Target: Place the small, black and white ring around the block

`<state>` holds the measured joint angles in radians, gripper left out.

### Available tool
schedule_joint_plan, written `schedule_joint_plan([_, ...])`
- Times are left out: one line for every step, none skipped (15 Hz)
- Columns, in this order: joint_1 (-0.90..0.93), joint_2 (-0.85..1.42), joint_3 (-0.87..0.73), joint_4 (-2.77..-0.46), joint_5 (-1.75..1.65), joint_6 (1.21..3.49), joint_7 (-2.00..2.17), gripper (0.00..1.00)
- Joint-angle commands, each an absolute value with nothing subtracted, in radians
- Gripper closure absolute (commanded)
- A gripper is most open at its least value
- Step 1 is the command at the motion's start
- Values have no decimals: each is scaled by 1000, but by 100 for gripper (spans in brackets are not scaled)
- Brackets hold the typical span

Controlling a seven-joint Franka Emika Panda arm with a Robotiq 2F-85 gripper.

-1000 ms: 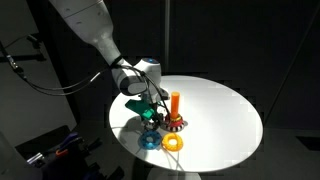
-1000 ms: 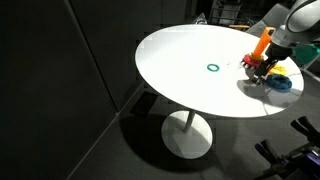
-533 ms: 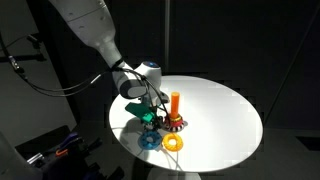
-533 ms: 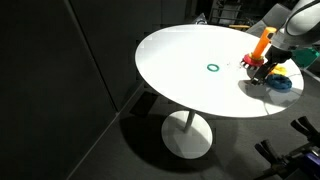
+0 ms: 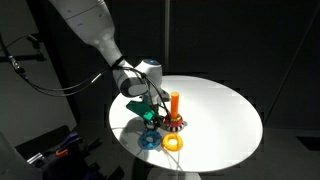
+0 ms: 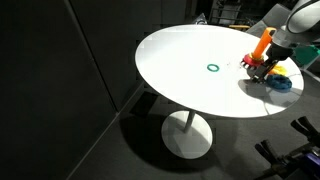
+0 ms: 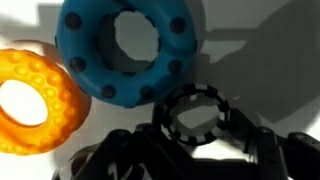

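In the wrist view the small black and white ring [image 7: 196, 91] lies flat on the white table between my dark fingers, and my gripper [image 7: 195, 125] is shut on it from both sides. The block, a slim upright orange post [image 5: 175, 103], stands just beside the gripper [image 5: 150, 113] in both exterior views, and also shows as the orange post [image 6: 262, 44] next to the gripper [image 6: 255, 67]. A red ring [image 5: 177, 124] sits round the post's foot. The held ring itself is too small to make out in the exterior views.
A blue ring [image 7: 125, 50] lies right beside the held ring, with a yellow-orange ring [image 7: 30, 95] next to it. A thin green ring [image 6: 212, 68] lies alone farther out on the round white table [image 6: 180, 80]. The table edge [image 5: 140, 150] is close to the rings.
The jaws have closed from wide open onto the small black and white ring. The arm has hardly moved and the other rings and the post stay in place.
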<state>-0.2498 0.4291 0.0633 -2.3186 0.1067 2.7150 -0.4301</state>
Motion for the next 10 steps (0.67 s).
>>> schedule_joint_plan([-208,382,33,-2314,80,2679,-342,57])
schedule_joint_plan([-194,372,23,-2312,76,2673,-317,57])
schedule_joint_plan([-184,362,16,-2311,74,2669,-299,57])
schedule_joint_plan([-171,349,8,-2308,69,2661,-276,57])
schedule_joint_plan([-161,335,2,-2306,64,2653,-259,57])
schedule_joint_plan([-150,322,-7,-2302,55,2641,-237,57])
schedule_joint_plan([-140,309,-15,-2294,48,2622,-219,57])
schedule_joint_plan([-131,299,-24,-2288,39,2607,-201,57])
schedule_joint_plan([-125,288,-30,-2281,33,2590,-186,57])
schedule_joint_plan([-121,277,-35,-2275,29,2572,-173,57])
